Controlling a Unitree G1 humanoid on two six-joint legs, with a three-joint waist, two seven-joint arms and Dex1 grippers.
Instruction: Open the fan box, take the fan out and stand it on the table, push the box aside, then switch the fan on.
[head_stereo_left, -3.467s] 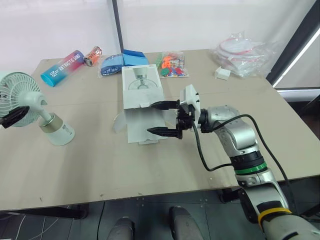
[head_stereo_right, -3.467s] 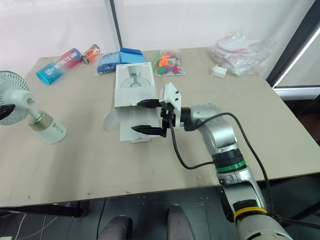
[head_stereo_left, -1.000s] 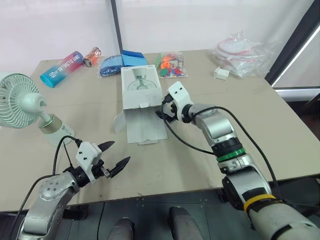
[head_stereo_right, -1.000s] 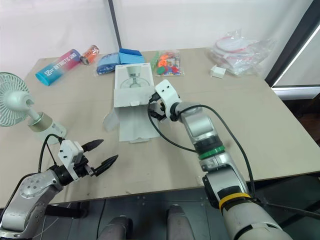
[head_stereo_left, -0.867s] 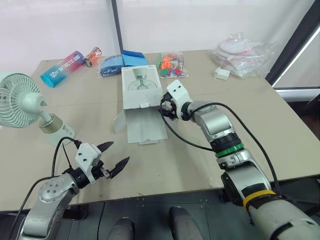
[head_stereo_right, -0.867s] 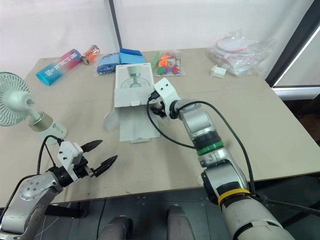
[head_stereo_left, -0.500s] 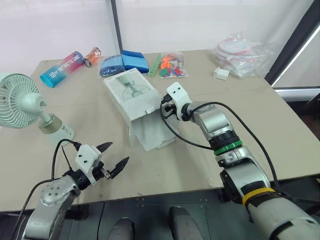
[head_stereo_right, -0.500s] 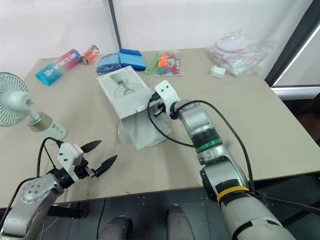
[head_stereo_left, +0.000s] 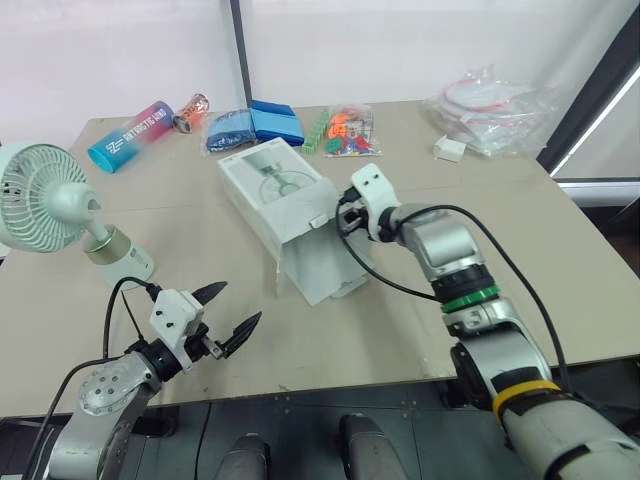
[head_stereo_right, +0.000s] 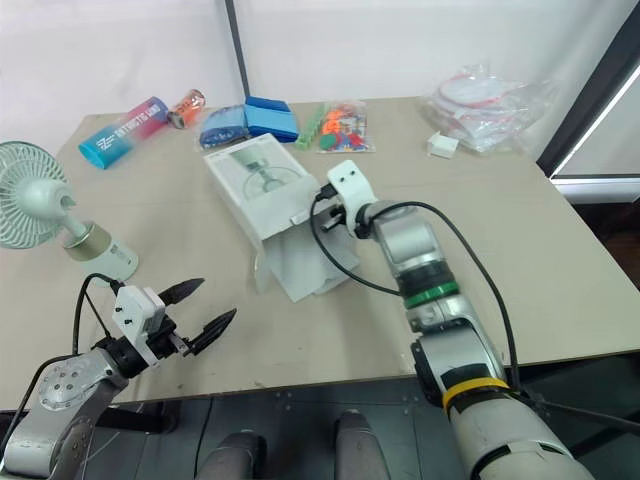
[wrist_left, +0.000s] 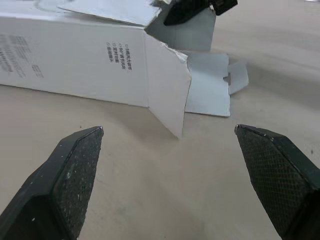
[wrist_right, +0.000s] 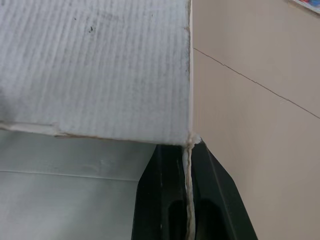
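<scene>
The white fan (head_stereo_left: 50, 205) stands upright at the table's left edge. The white fan box (head_stereo_left: 275, 195) lies skewed in the middle of the table, its open end and flaps toward me. My right gripper (head_stereo_left: 343, 215) is at the box's right flap; in the right wrist view its fingers (wrist_right: 165, 210) are shut on the thin cardboard edge of the flap (wrist_right: 188, 150). My left gripper (head_stereo_left: 232, 312) hovers open near the table's front left edge, apart from the box. In the left wrist view, the left gripper (wrist_left: 169, 128) faces the box (wrist_left: 75, 55).
Along the far edge lie a colourful tube (head_stereo_left: 130, 134), a small can (head_stereo_left: 190, 105), blue packs (head_stereo_left: 250, 120) and a bag of colourful pieces (head_stereo_left: 345, 130). A clear plastic bag (head_stereo_left: 485, 95) and a small white block (head_stereo_left: 449, 149) sit at the far right.
My right gripper has shut on the box flap, and the box has swung round so its pictured end points left. The left gripper has moved down and sideways, still open.
</scene>
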